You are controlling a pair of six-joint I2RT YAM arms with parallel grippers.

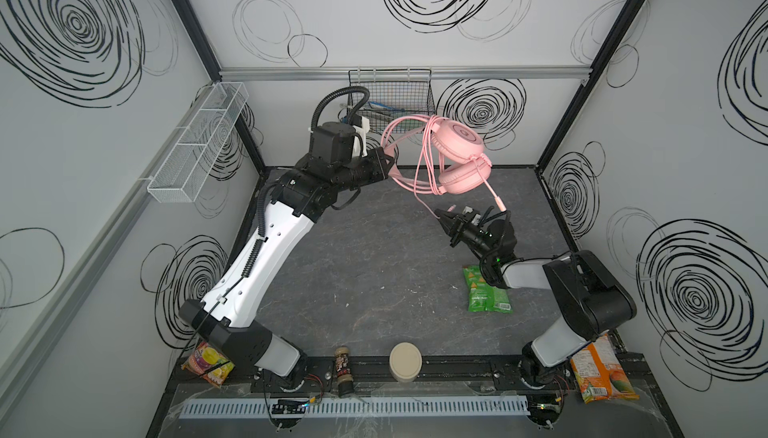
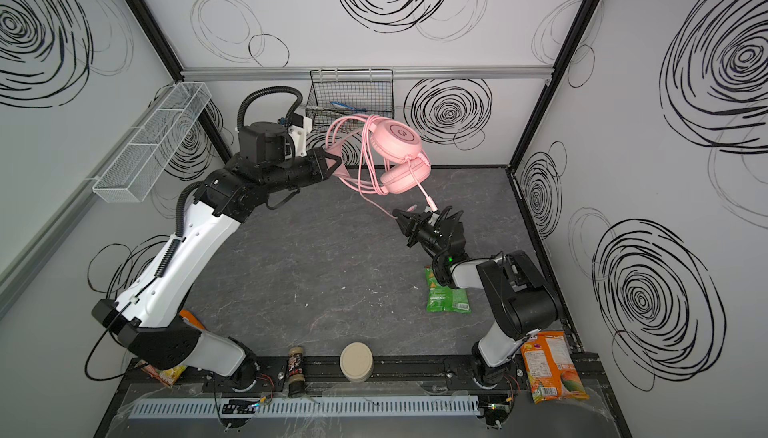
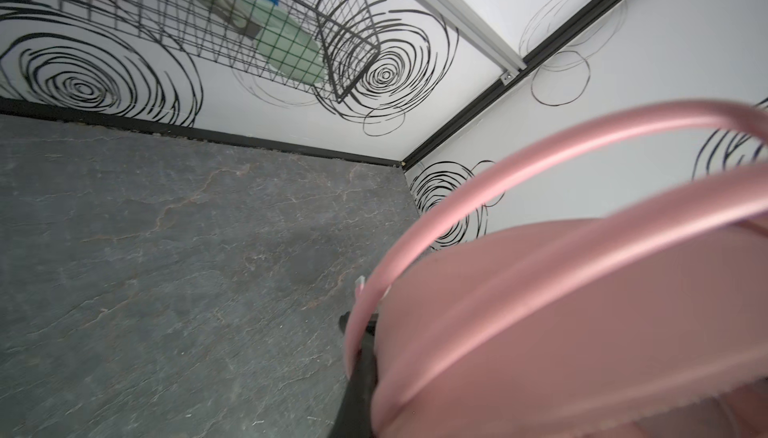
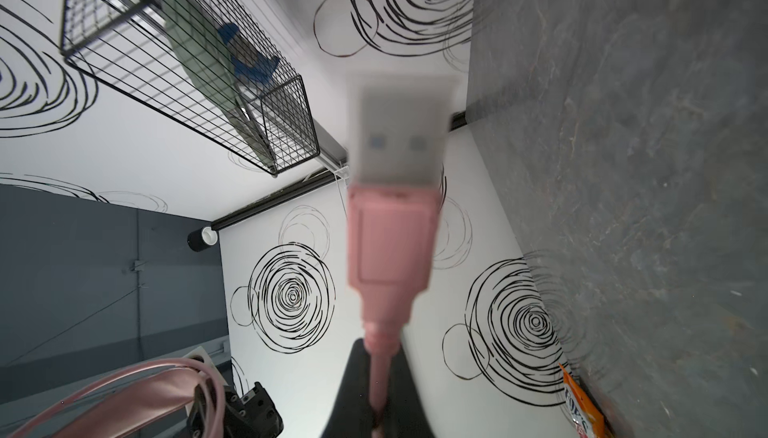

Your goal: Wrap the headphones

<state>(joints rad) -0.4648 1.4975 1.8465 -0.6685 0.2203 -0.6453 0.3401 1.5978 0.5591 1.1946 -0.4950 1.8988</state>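
Fingers (image 4: 351, 390) of the right gripper (image 1: 441, 215) are clamped on the cable (image 4: 376, 373) behind its USB plug (image 4: 392, 240), forearm angled inward. Up by the back wall (image 1: 291, 95), the headphones (image 1: 457, 141) are held aloft, headband (image 3: 519, 290) pinched in the raised left gripper (image 1: 390, 157).

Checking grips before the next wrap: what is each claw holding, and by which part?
Left claw holds the headphones by the headband; right claw pinches their cable just behind the USB plug.
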